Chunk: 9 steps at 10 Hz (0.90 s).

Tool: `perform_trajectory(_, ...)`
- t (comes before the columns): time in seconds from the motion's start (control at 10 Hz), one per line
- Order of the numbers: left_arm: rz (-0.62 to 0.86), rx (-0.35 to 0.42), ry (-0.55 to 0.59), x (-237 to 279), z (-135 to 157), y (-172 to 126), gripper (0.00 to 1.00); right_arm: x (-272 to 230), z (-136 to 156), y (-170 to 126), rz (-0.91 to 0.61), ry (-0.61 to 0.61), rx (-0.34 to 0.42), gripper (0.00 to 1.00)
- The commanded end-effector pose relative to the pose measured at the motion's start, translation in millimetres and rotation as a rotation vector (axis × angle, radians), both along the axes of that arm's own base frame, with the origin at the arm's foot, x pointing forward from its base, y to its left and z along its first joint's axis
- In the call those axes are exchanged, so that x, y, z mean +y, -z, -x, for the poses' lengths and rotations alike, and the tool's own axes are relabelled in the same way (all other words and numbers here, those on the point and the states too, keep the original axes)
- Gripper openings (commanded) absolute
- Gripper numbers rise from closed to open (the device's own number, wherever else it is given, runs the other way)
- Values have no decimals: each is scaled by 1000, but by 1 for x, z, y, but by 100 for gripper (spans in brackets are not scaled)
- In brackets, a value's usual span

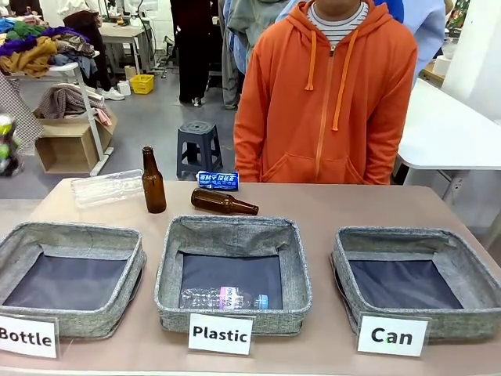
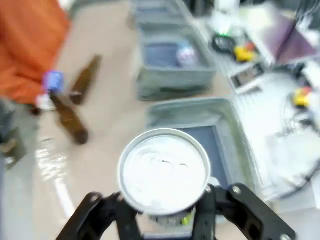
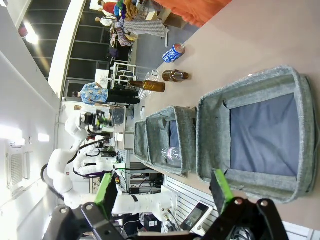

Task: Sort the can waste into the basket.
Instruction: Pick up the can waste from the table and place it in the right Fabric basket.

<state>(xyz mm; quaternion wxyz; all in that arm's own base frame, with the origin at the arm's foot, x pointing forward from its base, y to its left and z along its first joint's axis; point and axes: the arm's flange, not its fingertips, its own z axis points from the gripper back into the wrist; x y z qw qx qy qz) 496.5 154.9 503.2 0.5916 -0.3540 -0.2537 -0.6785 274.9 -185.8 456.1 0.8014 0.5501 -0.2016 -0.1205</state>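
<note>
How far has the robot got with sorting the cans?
Nothing looks done: the Can basket holds no can yet. In hand: the left end effector grips a silver-topped can. Left: dropping it in, then the blue can at the far edge of the table.

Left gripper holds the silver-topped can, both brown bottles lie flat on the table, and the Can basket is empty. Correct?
Not quite: the front view shows one brown bottle standing upright; only the other brown bottle lies flat. The left gripper does hold the silver-topped can, and the Can basket is empty.
</note>
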Motion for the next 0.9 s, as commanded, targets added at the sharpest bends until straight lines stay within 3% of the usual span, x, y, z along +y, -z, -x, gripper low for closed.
perform_trajectory(0.0, -31, -30, 33, -37, 42, 45, 0, -1, -3, -2, -8, -1, -36, 100)
perform_trajectory(0.1, -14, -24, 33, -46, 54, 61, 0, -1, -3, -2, -8, -1, -36, 100)
perform_trajectory(0.2, -14, 20, 42, -16, 29, 19, 0, -1, -3, -2, -8, -1, -36, 100)
perform_trajectory(0.6, -14, 20, 42, -16, 29, 19, 0, -1, -3, -2, -8, -1, -36, 100)
perform_trajectory(0.7, -23, 2, 45, -16, 34, 23, 34, -1, -3, -2, -8, -1, -36, 100)
perform_trajectory(0.8, 8, -33, 92, -48, 42, 34, 34, 0, 0, 0, -1, 0, 0, 100)
